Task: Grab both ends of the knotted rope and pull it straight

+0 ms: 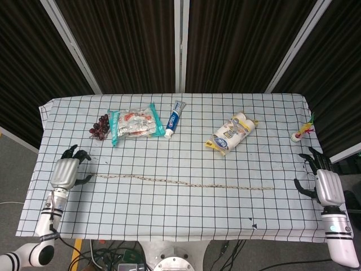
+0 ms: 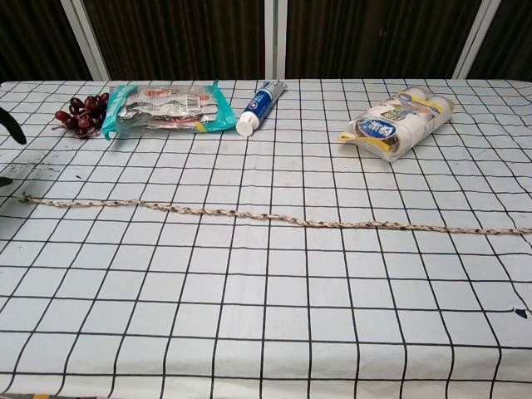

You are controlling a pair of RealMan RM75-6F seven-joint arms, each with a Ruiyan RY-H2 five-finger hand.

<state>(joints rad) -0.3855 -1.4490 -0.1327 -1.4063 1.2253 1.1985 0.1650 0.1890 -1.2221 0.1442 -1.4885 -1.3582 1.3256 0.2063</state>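
Note:
The braided rope [image 1: 180, 182] lies stretched almost straight across the front of the checked tablecloth [image 1: 180, 209], and in the chest view the rope [image 2: 274, 217] runs from the left edge to the right edge. My left hand [image 1: 65, 171] hovers just left of the rope's left end, fingers spread, holding nothing. Only two dark fingertips [image 2: 12, 126] of it show in the chest view. My right hand [image 1: 324, 183] is over the table's right edge, well clear of the rope's right end, fingers apart and empty.
Along the back stand a bunch of dark grapes [image 1: 100, 127], a snack bag [image 1: 134, 123], a toothpaste tube [image 1: 176, 117] and a pack of rolls [image 1: 232, 132]. A small shuttlecock toy [image 1: 302, 131] sits near the right edge.

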